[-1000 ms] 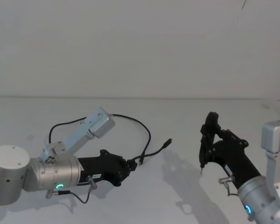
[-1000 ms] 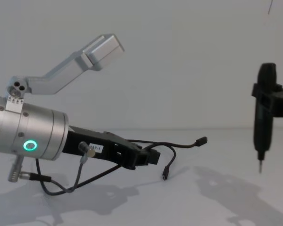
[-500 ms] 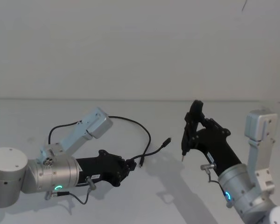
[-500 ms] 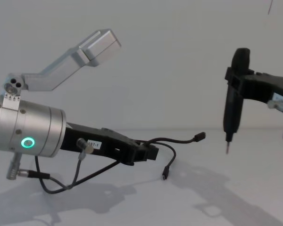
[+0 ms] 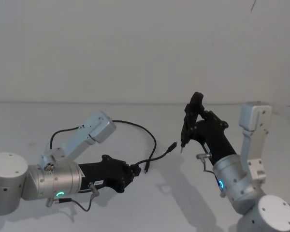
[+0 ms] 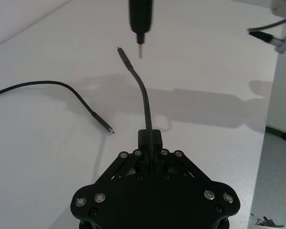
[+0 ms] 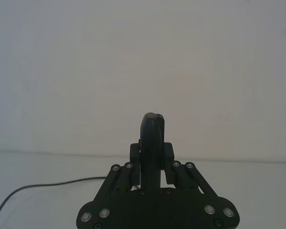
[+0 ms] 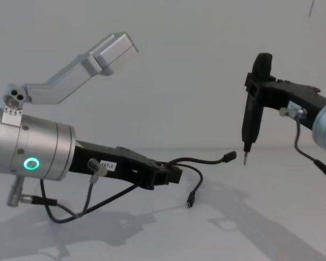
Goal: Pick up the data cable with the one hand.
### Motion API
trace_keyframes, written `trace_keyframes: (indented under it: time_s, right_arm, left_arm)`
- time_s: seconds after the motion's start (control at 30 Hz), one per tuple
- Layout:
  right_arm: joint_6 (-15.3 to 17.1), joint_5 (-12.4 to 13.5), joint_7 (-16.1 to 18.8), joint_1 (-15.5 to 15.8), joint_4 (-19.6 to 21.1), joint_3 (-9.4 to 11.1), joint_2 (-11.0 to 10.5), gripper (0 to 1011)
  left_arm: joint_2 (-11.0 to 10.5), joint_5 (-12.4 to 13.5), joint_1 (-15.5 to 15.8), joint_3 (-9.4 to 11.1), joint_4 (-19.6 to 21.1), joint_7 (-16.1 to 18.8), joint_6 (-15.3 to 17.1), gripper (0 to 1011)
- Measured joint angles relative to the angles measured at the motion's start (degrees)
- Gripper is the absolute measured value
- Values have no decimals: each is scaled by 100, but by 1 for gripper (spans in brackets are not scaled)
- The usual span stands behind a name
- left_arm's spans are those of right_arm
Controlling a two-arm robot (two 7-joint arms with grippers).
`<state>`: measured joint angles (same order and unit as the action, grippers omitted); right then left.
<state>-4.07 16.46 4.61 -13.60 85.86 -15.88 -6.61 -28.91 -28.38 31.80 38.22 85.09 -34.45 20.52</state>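
Note:
My left gripper (image 5: pixel 134 170), the flat black one on the silver wrist with the green ring light, is shut on the thin black data cable (image 5: pixel 171 148) close to one end. That short end sticks out past the fingers (image 6: pixel 150 139) and rises to its plug (image 8: pixel 231 157). The rest of the cable loops back behind the silver bracket (image 5: pixel 99 126), and its other plug (image 8: pixel 190 204) hangs low beside the gripper (image 8: pixel 174 176). My right gripper (image 5: pixel 197 122) is shut on a pen-shaped black tool (image 8: pixel 254 103). The tool's metal tip (image 8: pixel 245 161) hovers just beside the raised plug.
The white table (image 5: pixel 150 212) stretches out in front of a plain white wall. A short grey wire (image 8: pixel 70 215) with a silver connector hangs under my left wrist. A similar wire (image 8: pixel 309 157) hangs from my right wrist.
My right arm has swung in toward the middle, bringing the tool tip close to the held cable's raised plug. The left gripper has barely moved and keeps its hold.

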Motion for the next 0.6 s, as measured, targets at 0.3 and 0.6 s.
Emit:
trace_keyframes:
  time_s: [0.3,0.6]
  right_arm:
    - [-210,-76,-77,-447,-665,75,219,279]
    - [-278,-109,-90,-663,-996,135,336,279]
  left_arm:
    - [-4,-5,-4,-4,5,5,-3,40]
    - [-5,-6,-4,-5,7,6,-3,40]
